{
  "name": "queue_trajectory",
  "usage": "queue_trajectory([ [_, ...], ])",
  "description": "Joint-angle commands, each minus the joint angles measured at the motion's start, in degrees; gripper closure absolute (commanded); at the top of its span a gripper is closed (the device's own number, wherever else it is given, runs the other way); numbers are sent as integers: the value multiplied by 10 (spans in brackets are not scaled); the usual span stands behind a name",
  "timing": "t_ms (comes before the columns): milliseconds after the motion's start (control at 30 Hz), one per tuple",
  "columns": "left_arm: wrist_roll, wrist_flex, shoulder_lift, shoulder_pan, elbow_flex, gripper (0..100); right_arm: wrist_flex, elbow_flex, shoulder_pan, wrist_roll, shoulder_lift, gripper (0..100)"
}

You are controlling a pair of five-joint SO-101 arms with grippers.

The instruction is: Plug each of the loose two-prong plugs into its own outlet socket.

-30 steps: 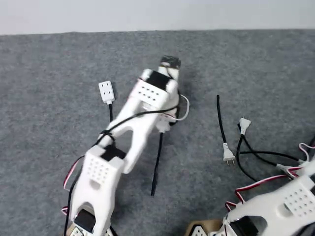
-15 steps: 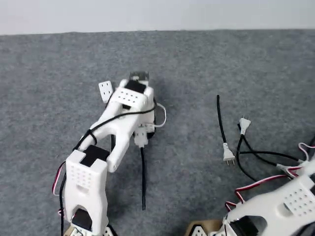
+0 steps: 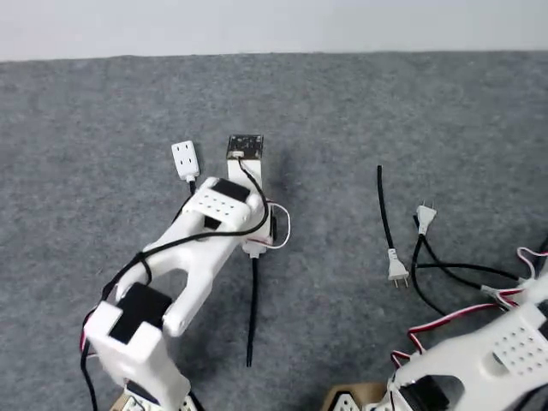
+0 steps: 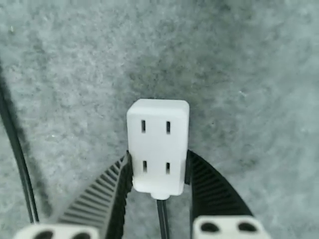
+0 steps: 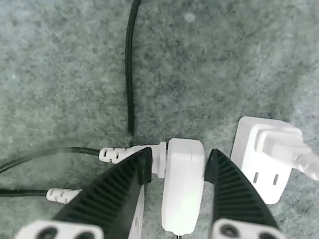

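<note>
Left gripper [image 4: 158,160]: fingers [image 4: 117,191] pinch a white outlet socket [image 4: 158,147] by its two sides, slot face toward the wrist camera, over the grey felt counter [image 4: 249,74]. Second socket [image 3: 185,159]: upper left of the high view, just beside the left arm. Upper loose plug [image 3: 425,212] and lower loose plug [image 3: 397,272]: right of centre, near each other, not touching. Right gripper [image 5: 178,160]: straddles a white socket block [image 5: 183,189]; whether it grips cannot be told.

No text, label, number or sign can be read on the outlet socket [image 4: 158,149] or elsewhere.
</note>
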Motion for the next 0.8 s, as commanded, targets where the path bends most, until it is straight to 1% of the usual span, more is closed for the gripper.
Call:
queue_trajectory([
  [0, -46, -34, -21, 1, 19, 983, 14, 7, -16, 3, -4, 812],
  [100, -47, -34, -22, -2, 19, 930, 20, 8, -25, 3, -17, 812],
  [267, -47, -36, -71, -2, 47, 725, 49, 8, -40, 3, -66, 812],
  [333, -47, -36, -96, -3, 67, 679, 62, 8, -49, 2, -87, 812],
  [500, -48, -36, -171, -4, 116, 672, 88, 8, -77, -25, -136, 812],
  [767, -90, -37, -365, 2, 233, 672, 148, 8, -138, -76, -254, 812],
])
